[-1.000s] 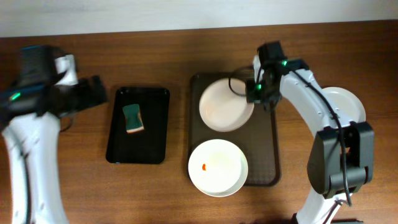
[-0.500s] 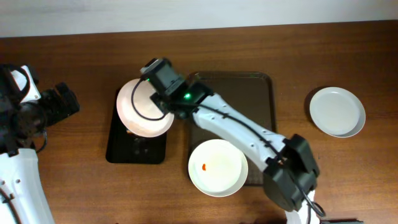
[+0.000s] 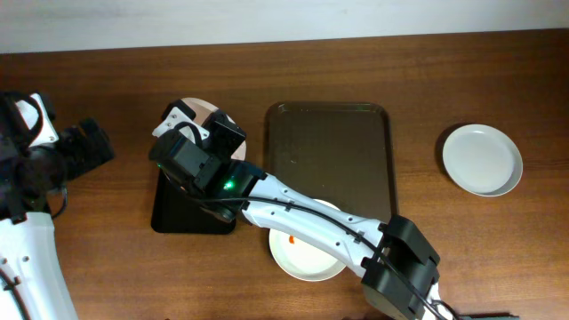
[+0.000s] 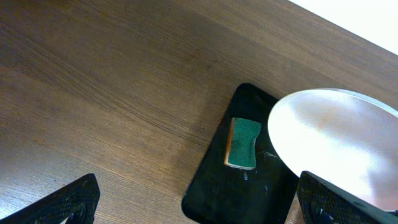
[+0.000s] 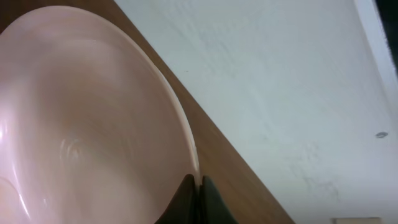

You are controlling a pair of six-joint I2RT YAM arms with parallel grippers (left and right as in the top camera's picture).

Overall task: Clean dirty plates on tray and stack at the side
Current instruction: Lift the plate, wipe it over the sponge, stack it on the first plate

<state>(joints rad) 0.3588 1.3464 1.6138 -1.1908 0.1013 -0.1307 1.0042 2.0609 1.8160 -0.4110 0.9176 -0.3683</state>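
Observation:
My right gripper point(image 3: 209, 133) is shut on the rim of a pale pink plate point(image 3: 212, 110) and holds it tilted on edge above the black tray point(image 3: 191, 218). In the right wrist view the fingers point(image 5: 196, 193) pinch that plate's rim point(image 5: 93, 124). The plate also shows in the left wrist view point(image 4: 336, 143). A second plate point(image 3: 307, 258) with an orange-red smear sits at the front edge of the brown tray point(image 3: 329, 151). A third plate point(image 3: 482, 158) lies on the table at the right. My left gripper point(image 3: 89, 147) is open and empty, left of the black tray.
A green sponge point(image 4: 242, 143) lies in the black tray point(image 4: 249, 193); it is hidden in the overhead view. My right arm point(image 3: 302, 218) stretches across the brown tray's front right corner. The white wall runs along the table's far edge.
My right arm lifted the plate off the back of the brown tray, carried it left over the black tray and tipped it on edge. The left arm drew back to the left.

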